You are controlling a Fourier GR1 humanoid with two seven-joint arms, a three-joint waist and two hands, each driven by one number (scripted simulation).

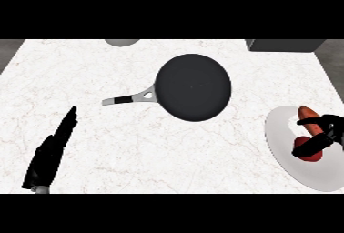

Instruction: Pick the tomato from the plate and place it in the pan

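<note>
White marbled worktop [134, 136] fills the view; nearest, at the lower left, the left hand [50, 152] rests with its fingers straight and released, touching nothing. At the right edge the right hand [322, 132] is over the plate [282, 136]; its fingers [310, 148] are open over the tomato [309, 152], which lies on the plate and, I judge, is not lifted yet. Farther away the pan [193, 87] holds nothing; so the grasp is not made yet, and lifting, carrying and placing are left too.
</note>
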